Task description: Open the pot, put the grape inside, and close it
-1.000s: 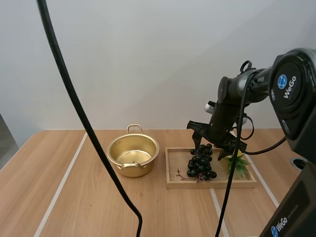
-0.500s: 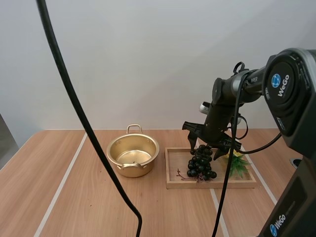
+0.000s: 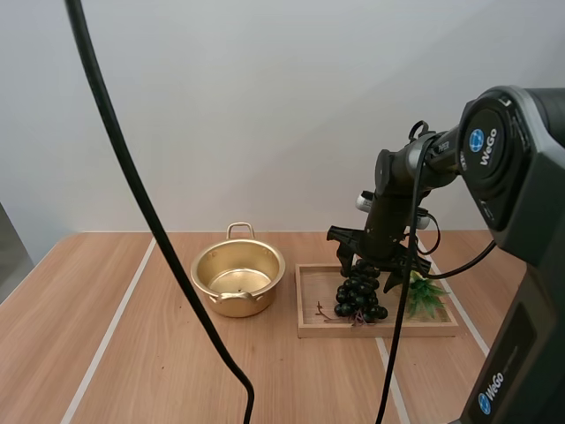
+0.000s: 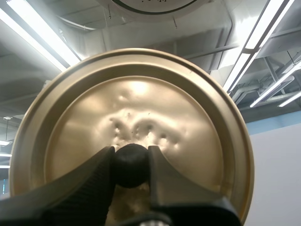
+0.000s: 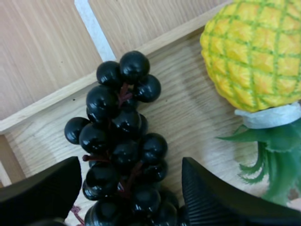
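**Lid and left hand.** The left hand (image 4: 130, 150) pinches the black knob (image 4: 130, 165) of the lid (image 4: 141, 103), one finger pressed to each side of it. The lid is a round, shallow dome of brass-coloured metal with a raised rim. Its face is glossy but pitted with small dents near the knob. The knob is matt, dark and ball-shaped, which gives the ribbed fingers a firm seat. Judgement: the lid is kept off so that the mouth of the pot is free for loading.

**Pot.** The pot (image 3: 235, 303) stands uncovered on the desk (image 3: 132, 353), just beside the tray's left end. It is of the same bright gold metal, thin-walled and empty, with a loop handle on the far side and another on the near side.

**Grapes and right hand.** The bunch of grapes (image 5: 117, 136) lies in the wooden tray (image 3: 380, 332), not yet lifted. The right hand (image 5: 130, 165) is spread and lowered over it, one finger on each side of the bunch. Whether either finger touches a berry cannot be determined. The berries are black, smooth and shiny, on dark red stems. The bunch is knobbly and looks loosely jointed, so a closing grip will likely meet uneven surfaces.

**Other.** A toy pineapple (image 5: 249, 52) with a yellow, cross-hatched skin and green leaves lies in the tray near the grapes. Judgement: it is close enough to be nudged during the pick.

**Stage.** Opening is done; grasping the grapes is in hand.
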`<state>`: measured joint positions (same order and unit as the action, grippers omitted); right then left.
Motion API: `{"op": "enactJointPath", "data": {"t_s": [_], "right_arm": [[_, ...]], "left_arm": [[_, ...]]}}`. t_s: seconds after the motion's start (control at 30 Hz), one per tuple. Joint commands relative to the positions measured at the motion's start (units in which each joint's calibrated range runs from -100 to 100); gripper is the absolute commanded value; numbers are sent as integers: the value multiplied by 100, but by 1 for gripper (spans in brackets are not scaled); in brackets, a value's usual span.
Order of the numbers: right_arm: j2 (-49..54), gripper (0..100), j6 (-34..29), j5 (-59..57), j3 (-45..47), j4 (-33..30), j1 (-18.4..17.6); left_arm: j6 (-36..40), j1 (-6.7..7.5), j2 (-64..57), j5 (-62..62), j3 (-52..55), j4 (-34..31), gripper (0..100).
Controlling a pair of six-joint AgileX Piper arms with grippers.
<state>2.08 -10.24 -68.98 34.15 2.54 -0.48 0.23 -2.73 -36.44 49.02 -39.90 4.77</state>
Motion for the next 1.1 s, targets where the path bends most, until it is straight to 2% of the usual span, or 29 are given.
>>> {"op": "enactJointPath", "data": {"t_s": [0.0, 0.37, 1.07], "right_arm": [[-4, 100, -12, 133, -30, -69, -17], [-375, 100, -3, 347, -30, -31, -17], [-413, 100, 13, 589, -30, 68, -17]], "left_arm": [[40, -2, 0, -244, -29, 17, 0], [40, -2, 0, -244, -29, 17, 0], [40, -2, 0, -244, -29, 17, 0]]}}
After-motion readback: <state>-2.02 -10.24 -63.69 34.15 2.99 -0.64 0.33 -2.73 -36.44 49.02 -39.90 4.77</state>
